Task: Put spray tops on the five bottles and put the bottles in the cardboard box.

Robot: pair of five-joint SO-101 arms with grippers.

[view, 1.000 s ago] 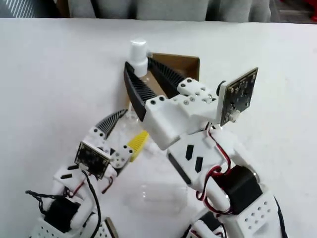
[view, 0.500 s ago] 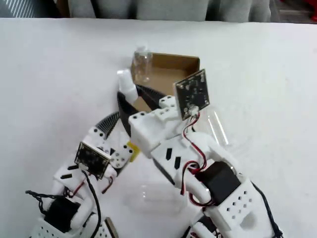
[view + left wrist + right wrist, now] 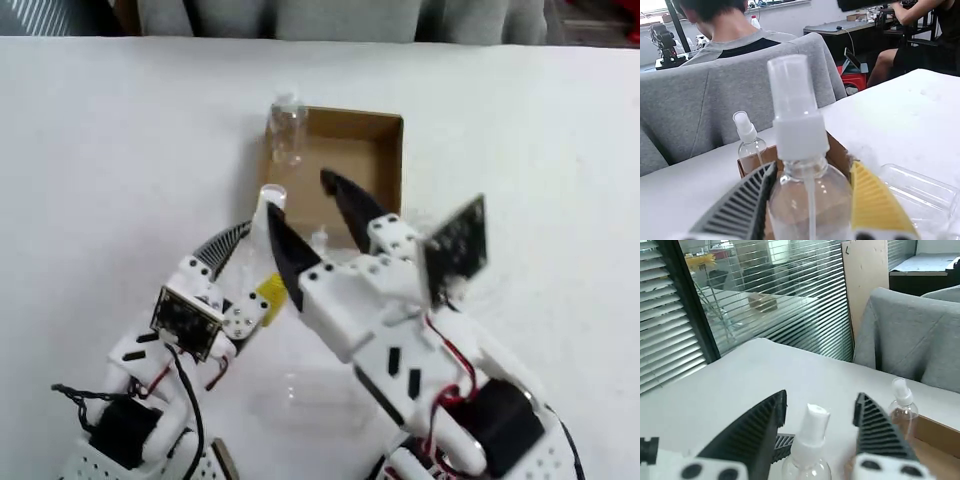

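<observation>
The left wrist view shows plainly what the high view half hides. The left hand (image 3: 813, 167) is clamped on a clear bottle (image 3: 807, 200), grey finger on one side and yellow finger on the other. A white spray top (image 3: 794, 112) sits on the bottle's neck. From above, that bottle stands on the table (image 3: 120, 130) just outside the side wall of the cardboard box (image 3: 385, 150). The right hand (image 3: 298, 196) hangs over the box's near edge, its black fingers wide apart and holding nothing. Its own wrist view frames the held bottle between them, farther off. The right arm covers part of the box's floor. A second bottle (image 3: 287, 132), also topped, stands upright in the box's far corner. A clear plastic tray (image 3: 310, 400) lies on the table between the arms.
</observation>
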